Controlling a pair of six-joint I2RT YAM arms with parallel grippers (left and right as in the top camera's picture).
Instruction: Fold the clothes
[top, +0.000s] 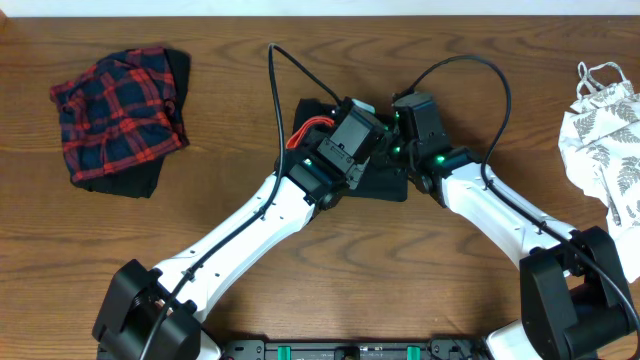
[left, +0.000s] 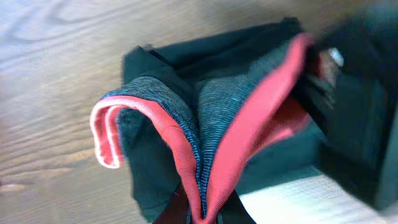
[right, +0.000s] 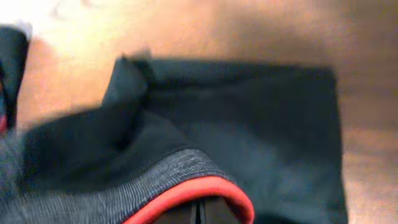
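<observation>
Black leggings (top: 378, 182) lie bunched at the table's middle, their grey-and-coral-red waistband (top: 310, 128) raised. My left gripper (left: 205, 214) is shut on that waistband (left: 249, 124), pinching a doubled fold between its dark fingers. My right gripper (right: 199, 214) is shut too, and the red waistband edge (right: 186, 190) arches loosely over its fingertips. Beyond it the black leggings (right: 267, 124) lie flat in a folded rectangle. From overhead the left gripper (top: 345, 150) and the right gripper (top: 408, 130) sit close together over the leggings. A red-navy plaid piece (top: 115, 115) lies far left and a white leaf-print top (top: 605, 140) far right.
The wooden table (top: 230, 60) runs wide on both sides of the leggings. Black cables (top: 275, 80) loop from both arms over the back of the table. The arm bases stand at the front edge.
</observation>
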